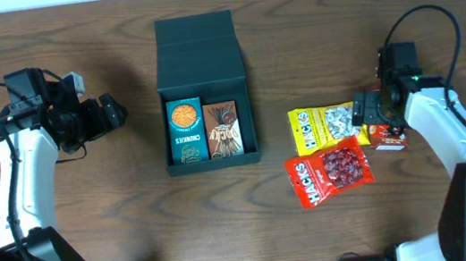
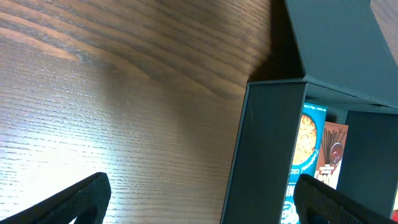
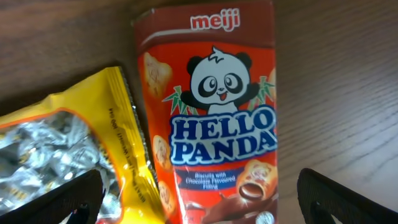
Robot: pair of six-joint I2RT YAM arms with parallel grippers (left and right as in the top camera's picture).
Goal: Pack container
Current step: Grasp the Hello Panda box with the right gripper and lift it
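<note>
Wood table (image 1: 136, 215); right tool (image 3: 202, 199) gapes over Hello Panda box (image 3: 211, 124), apparently empty.

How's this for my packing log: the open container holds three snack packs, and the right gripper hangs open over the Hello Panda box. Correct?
Only the count is wrong: the overhead view shows two snack packs in the container, one blue pack and one brown pack. The right gripper does hang open over the Hello Panda box.
</note>
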